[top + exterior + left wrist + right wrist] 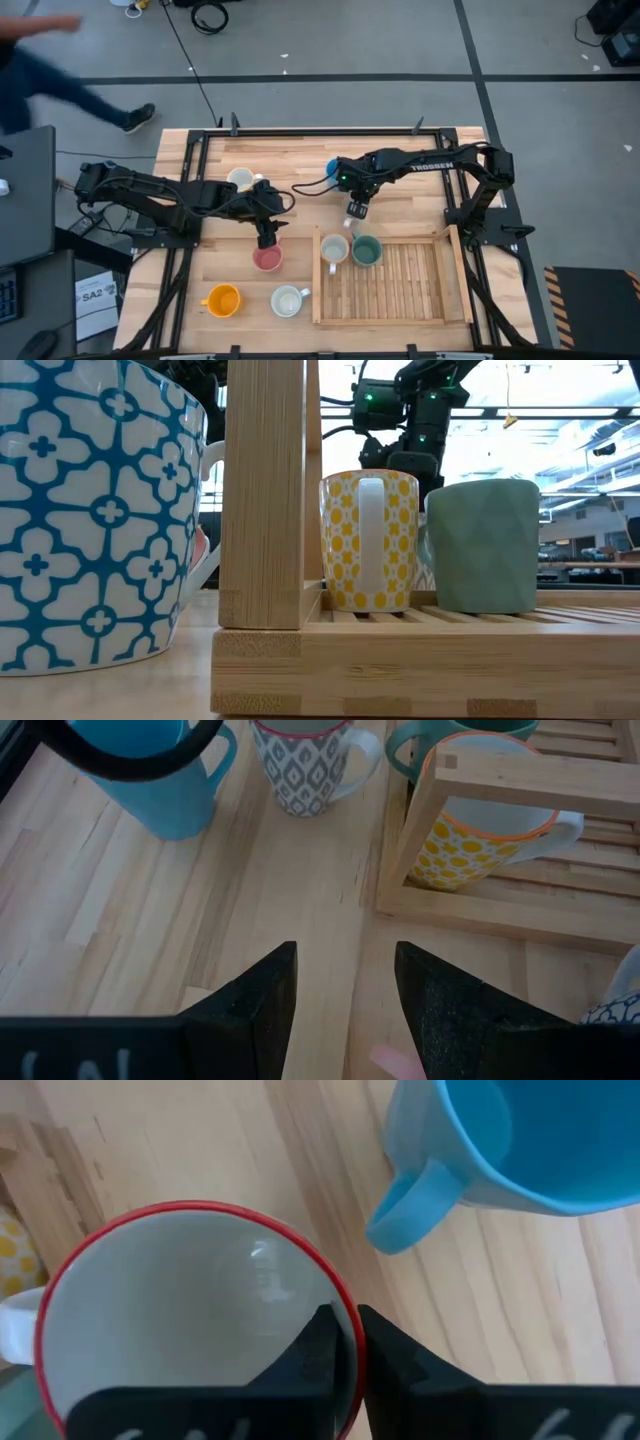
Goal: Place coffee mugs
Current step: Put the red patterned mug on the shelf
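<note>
A grey-patterned mug with a red rim [190, 1320] stands upright on the table just beyond the tray's far left corner, with my right gripper [345, 1345] shut on its rim; the high view shows this gripper [355, 212] there. The blue mug [500, 1140] stands just beyond it. Inside the wooden tray [400, 320] stand a yellow-patterned mug [333, 249] and a green mug [366, 250]. My left gripper [345, 1005] is open over the pink mug [267, 259], left of the tray, with bare table showing between its fingers. My right gripper pinches the red rim [345, 1315] of the grey-patterned mug, one finger inside the cup [318, 1348] and one outside [395, 1355]. The fingers come from above, pointing steeply down. The mug is upright; in the left wrist view its base [300, 808] appears to rest on the table.
A cream mug [240, 178] stands at the far left. An orange mug [222, 299] and a white mug with blue flowers [288, 300] stand near the front edge, left of the tray. Most of the tray's slatted floor [410, 285] is bare. A person moves past, beyond the table's far left.
</note>
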`<state>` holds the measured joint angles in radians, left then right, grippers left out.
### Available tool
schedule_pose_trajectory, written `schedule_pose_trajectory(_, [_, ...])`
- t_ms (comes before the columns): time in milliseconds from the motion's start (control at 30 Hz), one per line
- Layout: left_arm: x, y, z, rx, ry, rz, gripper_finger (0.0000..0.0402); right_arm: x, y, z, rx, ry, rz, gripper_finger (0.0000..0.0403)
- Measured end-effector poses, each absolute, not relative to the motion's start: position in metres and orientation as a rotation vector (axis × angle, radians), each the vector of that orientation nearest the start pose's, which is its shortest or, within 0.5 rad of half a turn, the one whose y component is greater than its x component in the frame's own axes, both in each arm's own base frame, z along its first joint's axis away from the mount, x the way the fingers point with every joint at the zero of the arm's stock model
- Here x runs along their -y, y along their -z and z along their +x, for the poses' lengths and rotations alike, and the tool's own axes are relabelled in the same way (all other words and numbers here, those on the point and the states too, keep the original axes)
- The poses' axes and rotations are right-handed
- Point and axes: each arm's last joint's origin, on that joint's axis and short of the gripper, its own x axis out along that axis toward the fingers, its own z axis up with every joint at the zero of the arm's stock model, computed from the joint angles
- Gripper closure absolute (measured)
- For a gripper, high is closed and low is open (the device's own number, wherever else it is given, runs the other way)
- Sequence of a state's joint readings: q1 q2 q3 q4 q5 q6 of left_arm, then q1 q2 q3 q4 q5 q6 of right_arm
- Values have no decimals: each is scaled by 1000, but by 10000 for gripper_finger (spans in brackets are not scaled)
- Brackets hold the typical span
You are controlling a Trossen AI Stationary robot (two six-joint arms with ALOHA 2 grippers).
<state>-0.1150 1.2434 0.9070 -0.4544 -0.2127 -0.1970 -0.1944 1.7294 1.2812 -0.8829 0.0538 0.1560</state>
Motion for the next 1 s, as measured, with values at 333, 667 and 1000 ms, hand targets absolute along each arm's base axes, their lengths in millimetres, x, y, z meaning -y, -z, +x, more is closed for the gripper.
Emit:
schedule_pose_trajectory(333, [23, -261, 253, -767, -168, -58, 225, 65, -219, 324, -1315, 314, 224, 372])
schedule_pose_trajectory(667, [23, -261, 253, -767, -169, -58, 225, 63, -242, 313, -1254, 320, 218, 375])
schedule_pose_trajectory(1000, [23, -261, 253, -767, -169, -58, 225, 55, -294, 290, -1112, 319, 243, 375])
